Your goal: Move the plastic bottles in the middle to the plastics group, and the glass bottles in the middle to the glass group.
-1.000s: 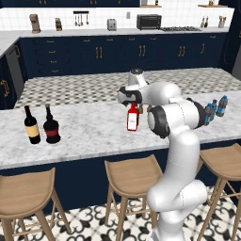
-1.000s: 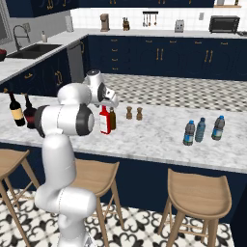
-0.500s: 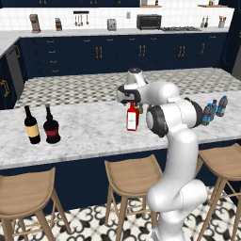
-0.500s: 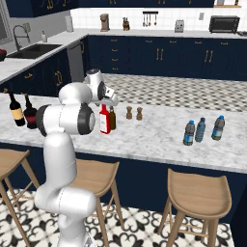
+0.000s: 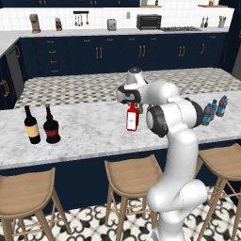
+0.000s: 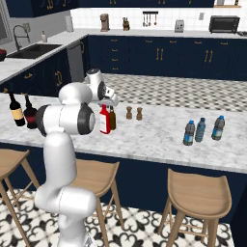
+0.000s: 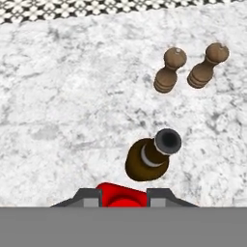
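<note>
Right now your gripper [image 7: 123,198] sits directly over the flat red bottle [image 5: 132,117], its two fingers [image 7: 87,198] closed against the red cap on either side, so you are gripping that bottle at its top. It stands upright on the marble island counter [image 5: 94,132], about midway along its length and between the front and back edges. Just beside it, on the far side from the stools, you have the small brown bottle [image 7: 150,157], upright and very close to the red one; whether they touch, you cannot tell. A little farther along the counter stand two wooden grinders [image 6: 134,113], side by side and apart from the bottles. Toward the counter's right end you see three water bottles [image 6: 201,130] with blue labels in a short row. Toward the left end stand the two dark wine bottles [image 5: 41,125], the slim yellow-labelled one beside the squat red-labelled one.
</note>
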